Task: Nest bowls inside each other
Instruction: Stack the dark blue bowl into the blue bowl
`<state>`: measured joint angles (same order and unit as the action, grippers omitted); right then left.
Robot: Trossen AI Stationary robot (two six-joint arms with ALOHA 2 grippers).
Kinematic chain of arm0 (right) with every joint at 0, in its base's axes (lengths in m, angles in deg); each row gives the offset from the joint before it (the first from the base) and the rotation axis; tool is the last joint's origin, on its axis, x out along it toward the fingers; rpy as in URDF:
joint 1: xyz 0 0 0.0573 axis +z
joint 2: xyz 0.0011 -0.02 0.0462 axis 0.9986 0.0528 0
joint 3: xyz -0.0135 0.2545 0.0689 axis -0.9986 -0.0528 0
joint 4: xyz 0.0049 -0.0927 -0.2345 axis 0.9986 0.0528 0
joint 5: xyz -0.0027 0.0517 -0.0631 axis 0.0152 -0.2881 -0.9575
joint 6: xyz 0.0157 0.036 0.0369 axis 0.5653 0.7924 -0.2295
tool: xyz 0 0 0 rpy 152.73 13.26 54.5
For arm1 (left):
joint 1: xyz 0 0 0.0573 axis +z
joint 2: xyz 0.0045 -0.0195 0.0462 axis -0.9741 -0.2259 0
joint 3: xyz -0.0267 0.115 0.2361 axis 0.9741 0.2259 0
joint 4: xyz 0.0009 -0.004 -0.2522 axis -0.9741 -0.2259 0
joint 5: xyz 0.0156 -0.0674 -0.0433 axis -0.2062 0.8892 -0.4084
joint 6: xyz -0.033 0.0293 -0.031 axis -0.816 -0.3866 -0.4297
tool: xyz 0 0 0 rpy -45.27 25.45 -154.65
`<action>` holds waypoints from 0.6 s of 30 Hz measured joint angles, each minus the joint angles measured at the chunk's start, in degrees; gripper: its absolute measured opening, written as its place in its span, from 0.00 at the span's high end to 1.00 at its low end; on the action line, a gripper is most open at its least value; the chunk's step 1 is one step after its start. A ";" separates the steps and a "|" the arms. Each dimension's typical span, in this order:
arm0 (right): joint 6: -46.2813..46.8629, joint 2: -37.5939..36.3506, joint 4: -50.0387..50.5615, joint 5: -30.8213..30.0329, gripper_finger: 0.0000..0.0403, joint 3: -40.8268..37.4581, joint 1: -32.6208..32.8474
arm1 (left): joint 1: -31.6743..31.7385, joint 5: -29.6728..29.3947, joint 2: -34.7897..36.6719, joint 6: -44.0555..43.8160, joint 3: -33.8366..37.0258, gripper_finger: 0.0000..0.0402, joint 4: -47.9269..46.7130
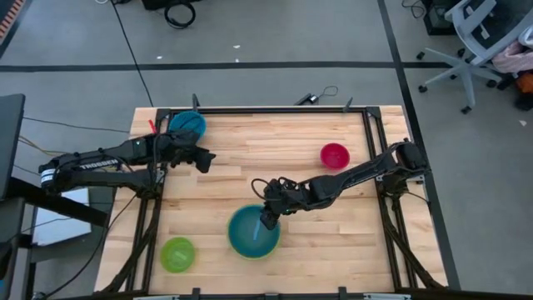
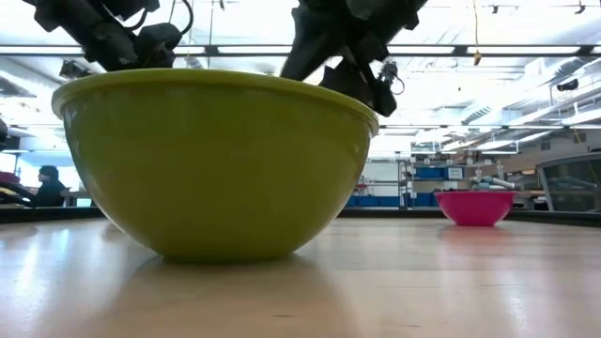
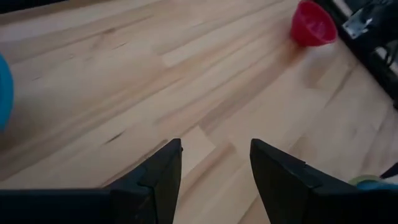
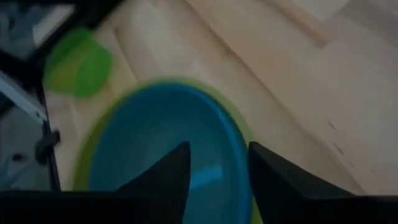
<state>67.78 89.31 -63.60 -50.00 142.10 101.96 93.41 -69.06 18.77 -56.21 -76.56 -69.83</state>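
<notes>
Bare wood (image 1: 333,242) surrounds the nested bowls (image 1: 253,232); right hand (image 1: 268,218) apparently open above.

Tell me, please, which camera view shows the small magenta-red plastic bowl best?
The high view: the small magenta-red plastic bowl appears whole and unobstructed on the wooden table. The low view shows it side-on, far off; the left wrist view cuts it at the edge; the right wrist view misses it.

teal bowl (image 3: 3,93): left wrist view, cut by frame edge, only a sliver shows
light blue bowl (image 2: 282,70): low view, hidden inside large lime green bowl (image 2: 214,164)
small lime green bowl (image 4: 78,62): right wrist view, blurred, shape unclear
magenta-red bowl (image 3: 313,25): left wrist view, top cut by frame edge
person (image 2: 45,186): low view, far back, too small to tell detail
</notes>
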 joint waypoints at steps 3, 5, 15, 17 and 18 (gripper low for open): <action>1.65 -1.23 -0.13 -1.56 0.55 -0.01 -0.54 | 0.06 -0.55 -0.02 0.02 0.00 0.52 -1.03; 1.63 -2.42 -0.58 -2.53 0.54 -0.01 -1.02 | 0.17 -2.19 -0.02 0.76 0.00 0.52 -1.27; 0.06 -8.62 0.03 -5.52 0.54 -0.01 -5.58 | 13.65 -6.06 -6.35 7.06 0.00 0.55 -1.63; -0.36 -9.08 0.85 -5.49 0.54 -0.01 -6.63 | 16.84 -4.99 -9.36 9.68 0.02 0.57 -1.80; -0.47 -9.27 1.34 -5.50 0.54 -0.01 -7.11 | 18.03 -4.92 -10.81 10.47 0.02 0.57 -1.84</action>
<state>67.31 80.04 -62.26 -55.50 142.09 94.85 111.44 -73.98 7.97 -45.74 -76.54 -71.67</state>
